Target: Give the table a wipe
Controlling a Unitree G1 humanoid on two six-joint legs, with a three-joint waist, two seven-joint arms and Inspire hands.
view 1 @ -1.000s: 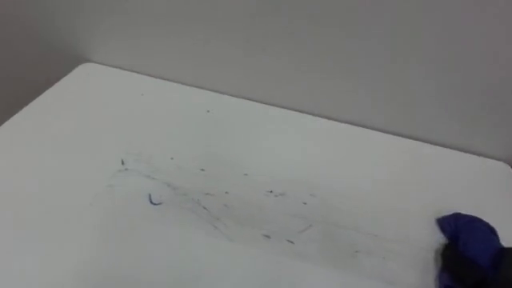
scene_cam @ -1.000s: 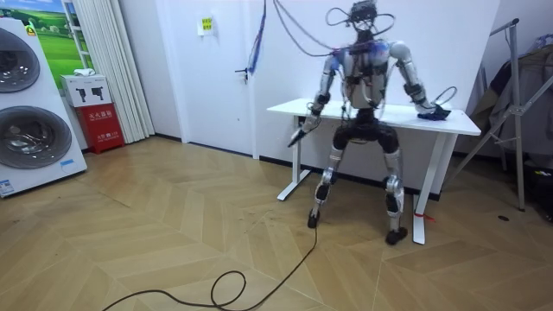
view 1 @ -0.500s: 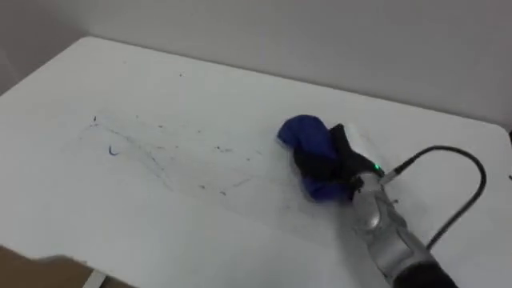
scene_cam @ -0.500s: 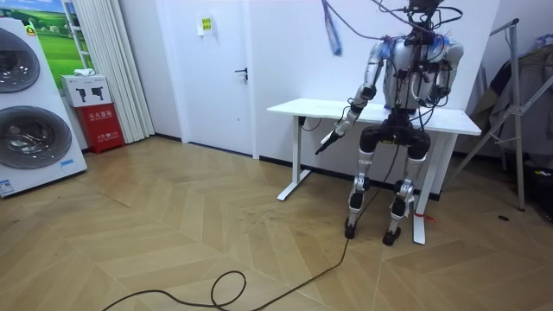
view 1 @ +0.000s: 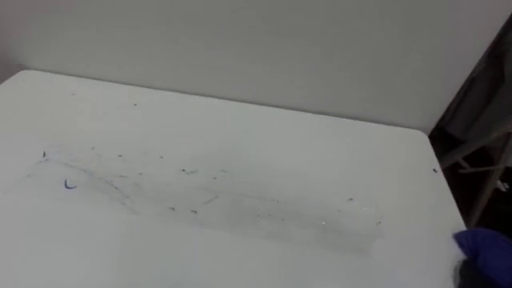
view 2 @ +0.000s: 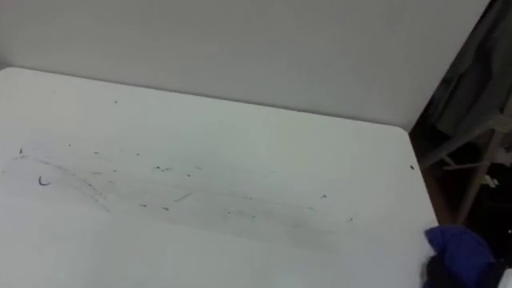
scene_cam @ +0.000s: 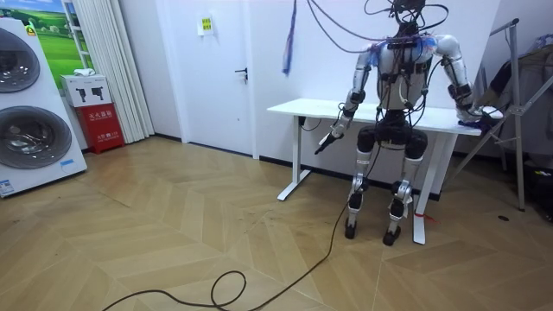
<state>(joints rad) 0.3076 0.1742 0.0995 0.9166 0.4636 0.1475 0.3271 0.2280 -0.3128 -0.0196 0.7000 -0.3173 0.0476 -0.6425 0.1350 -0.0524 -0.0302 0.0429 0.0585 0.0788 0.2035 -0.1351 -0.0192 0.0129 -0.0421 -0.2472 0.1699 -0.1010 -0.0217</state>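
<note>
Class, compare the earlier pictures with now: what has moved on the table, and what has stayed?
The right hand swept the blue cloth from mid-table to the right edge of the table. The pen marks stayed, and the left hand still hangs by the front edge.

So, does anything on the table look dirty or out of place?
Yes. A faint grey smear with dark specks crosses the white table, and a small blue curved mark lies at its left end: marks not yet wiped off. The blue cloth is at the table's right edge, away from them.
</note>
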